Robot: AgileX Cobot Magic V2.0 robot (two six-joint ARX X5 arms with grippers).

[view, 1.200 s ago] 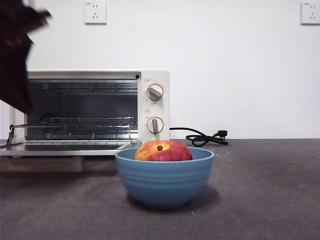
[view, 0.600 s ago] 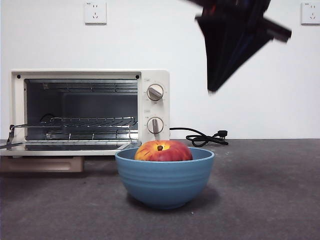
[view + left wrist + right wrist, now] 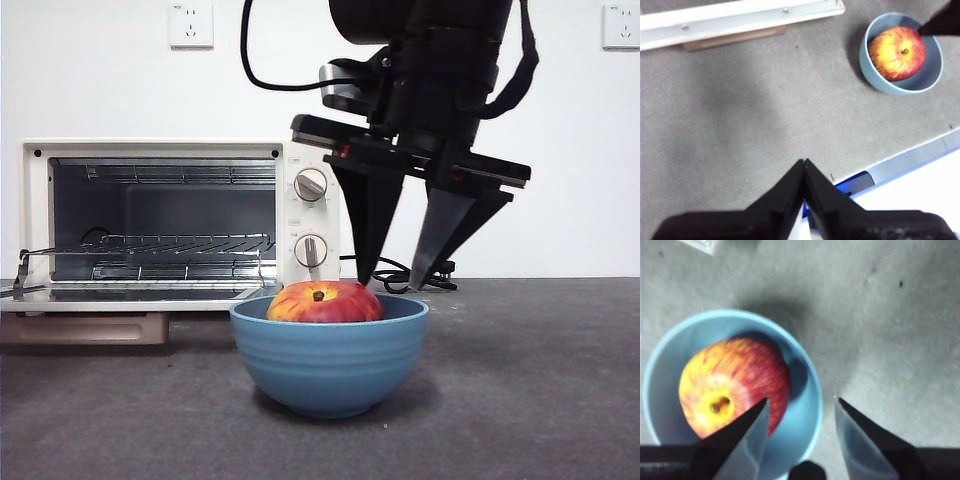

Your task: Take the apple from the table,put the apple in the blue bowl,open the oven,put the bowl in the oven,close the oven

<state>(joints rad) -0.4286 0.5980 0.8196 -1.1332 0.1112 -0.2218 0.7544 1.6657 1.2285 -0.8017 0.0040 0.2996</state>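
Note:
The red and yellow apple [image 3: 325, 300] lies stem up in the blue bowl [image 3: 330, 365], which stands on the dark grey table [image 3: 540, 400] in front of the oven [image 3: 325, 215]. The oven's door [image 3: 130, 295] is folded down flat. My right gripper [image 3: 390, 282] hangs open just above the bowl's right rim. In the right wrist view, that gripper [image 3: 801, 400] has one jaw over the apple [image 3: 735, 387] and the other outside the bowl [image 3: 812, 385]. My left gripper [image 3: 804, 164] is shut and empty, high above the table and away from the bowl [image 3: 875, 80].
A wire rack [image 3: 170, 245] sits inside the oven. The black cord [image 3: 410, 278] lies on the table behind the bowl, to the oven's right. Two wall sockets [image 3: 190, 25] are on the white wall. The table's front edge [image 3: 910, 160] runs below my left gripper.
The dark arm at the oven's left side has left the front view. My right gripper came in from the upper right and dropped to just over the bowl's right rim.

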